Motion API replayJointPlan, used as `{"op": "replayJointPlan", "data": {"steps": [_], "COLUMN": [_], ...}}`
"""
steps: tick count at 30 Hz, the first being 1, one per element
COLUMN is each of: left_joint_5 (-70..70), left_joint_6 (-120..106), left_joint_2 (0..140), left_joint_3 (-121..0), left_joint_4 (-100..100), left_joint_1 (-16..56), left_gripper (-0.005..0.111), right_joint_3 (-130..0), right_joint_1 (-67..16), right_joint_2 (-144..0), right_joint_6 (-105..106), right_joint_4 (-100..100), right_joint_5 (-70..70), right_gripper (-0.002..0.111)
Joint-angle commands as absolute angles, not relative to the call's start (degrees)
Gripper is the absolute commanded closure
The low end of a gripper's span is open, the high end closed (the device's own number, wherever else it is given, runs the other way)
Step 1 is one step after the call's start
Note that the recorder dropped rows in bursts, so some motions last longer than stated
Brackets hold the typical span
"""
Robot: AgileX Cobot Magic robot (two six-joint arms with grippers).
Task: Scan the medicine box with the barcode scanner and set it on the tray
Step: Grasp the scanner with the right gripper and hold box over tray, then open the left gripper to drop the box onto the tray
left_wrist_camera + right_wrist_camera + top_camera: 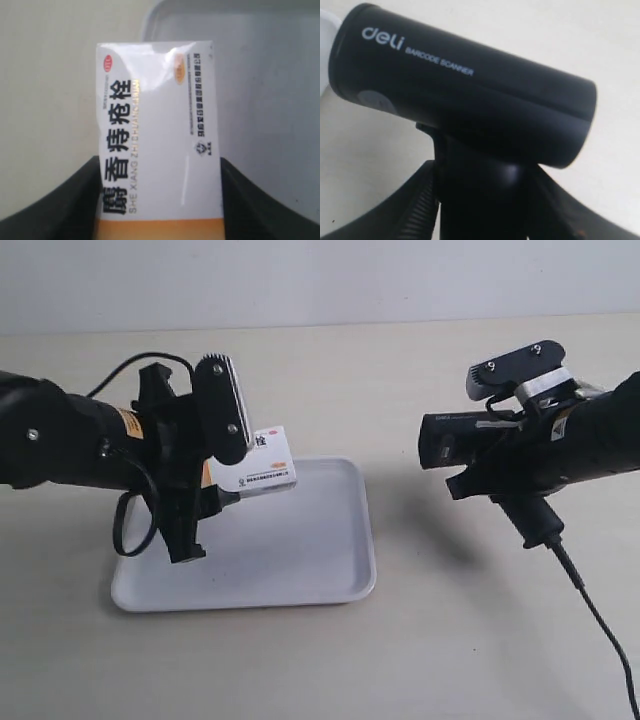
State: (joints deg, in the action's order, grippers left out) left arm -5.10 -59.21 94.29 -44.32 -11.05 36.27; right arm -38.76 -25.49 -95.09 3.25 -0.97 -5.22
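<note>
The white medicine box (262, 466) with an orange band hangs above the tray's back left part, held by the arm at the exterior view's left. In the left wrist view the medicine box (157, 135) fills the middle, with my left gripper (159, 200) shut on its two long sides. The white tray (300, 560) lies flat below it. At the exterior view's right the black barcode scanner (475, 440) is held in the air, head pointing toward the box. My right gripper (482, 200) is shut on the barcode scanner (465, 85) at its handle.
The scanner's black cable (600, 625) trails down across the table toward the exterior view's lower right corner. A black cable (125, 525) loops under the arm at the exterior view's left. The tray (270, 80) lies beyond the box in the left wrist view.
</note>
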Motion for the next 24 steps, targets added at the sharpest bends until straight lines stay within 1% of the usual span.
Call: {"op": "replayJointPlan", "data": {"steps": [1, 5, 9, 12, 15, 16, 17, 18, 19, 20, 21, 22, 23, 24], "left_joint_5": [2.9, 7.4, 8.1, 7.6, 7.0, 5.9, 5.8, 5.6, 4.9, 3.2, 2.2, 1.1, 0.9, 0.9], "left_joint_6": [-58.4, -57.9, -57.8, -57.8, -56.4, -56.2, -56.1, -55.7, -55.6, -55.9, -55.9, -56.1, -56.1, -56.1], "left_joint_2": [101.3, 105.0, 106.1, 107.4, 108.7, 109.1, 109.1, 109.1, 109.1, 108.7, 108.2, 107.1, 106.4, 104.9], "left_joint_3": [-44.0, -44.0, -44.0, -44.0, -44.0, -44.0, -44.0, -44.0, -44.0, -44.0, -44.0, -44.0, -44.0, -44.0], "left_joint_4": [-13.1, -14.6, -14.8, -17.0, -19.7, -19.7, -19.7, -20.4, -20.4, -19.4, -18.9, -18.6, -18.6, -18.8], "left_joint_1": [36.6, 36.6, 36.6, 36.6, 36.6, 36.6, 36.6, 36.6, 36.6, 36.7, 36.7, 36.7, 36.7, 36.7], "left_gripper": [0.107, 0.107, 0.107, 0.102, 0.087, 0.073, 0.067, 0.052, 0.045, 0.031, 0.025, 0.009, 0.001, 0.002], "right_joint_3": [-39.3, -39.3, -39.3, -39.3, -39.3, -39.3, -39.3, -39.3, -39.3, -39.3, -39.3, -39.3, -39.3, -39.3], "right_joint_1": [-25.2, -25.3, -25.3, -25.3, -25.3, -25.3, -25.3, -25.3, -25.3, -25.3, -25.3, -25.3, -25.3, -25.3], "right_joint_2": [-99.6, -102.9, -103.4, -103.4, -103.4, -103.4, -103.4, -103.4, -103.4, -103.4, -103.4, -103.3, -103.3, -103.2], "right_joint_6": [-2.7, -3.2, -3.2, -3.2, -3.2, -3.2, -3.2, -3.2, -3.2, -3.2, -3.2, -3.2, -3.2, -3.2], "right_joint_4": [-1.2, 0.0, 0.0, 1.4, 3.0, 3.1, 3.1, 3.1, 3.1, 3.1, 3.1, 3.1, 3.1, 3.1], "right_joint_5": [-4.2, -2.3, -2.0, -2.0, -2.0, -2.0, -2.0, -2.0, -2.0, -2.0, -1.8, -1.2, -1.2, -1.2], "right_gripper": [0.108, 0.108, 0.108, 0.106, 0.098, 0.091, 0.087, 0.077, 0.072, 0.059, 0.054, 0.040, 0.034, 0.024]}}
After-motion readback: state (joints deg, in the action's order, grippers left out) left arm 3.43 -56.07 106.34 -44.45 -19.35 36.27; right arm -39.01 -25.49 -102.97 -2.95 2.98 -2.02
